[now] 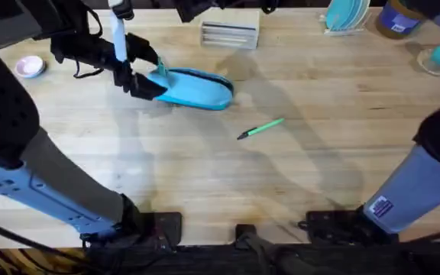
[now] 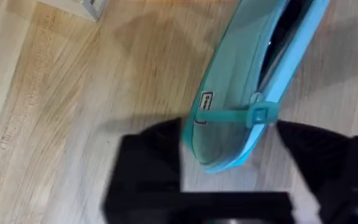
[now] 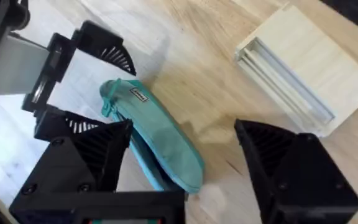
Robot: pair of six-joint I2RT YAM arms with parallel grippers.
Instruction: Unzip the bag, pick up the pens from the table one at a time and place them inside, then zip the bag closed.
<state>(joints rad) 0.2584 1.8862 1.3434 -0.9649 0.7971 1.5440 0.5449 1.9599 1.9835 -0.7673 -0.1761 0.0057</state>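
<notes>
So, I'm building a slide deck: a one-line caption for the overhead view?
Left gripper at the end of the turquoise bag, green pen lying apart on the wooden table.

Bag [image 1: 197, 88] is a bright turquoise-blue with a teal pull tab [image 2: 241, 116] and a small white label. Pen [image 1: 262, 127] is light green, dark at the tip. Counter [image 1: 205, 168] is pale wood planks — butcher-block pattern. Both hands are black — left hand [image 1: 140, 80], right hand [image 3: 185, 168].
</notes>
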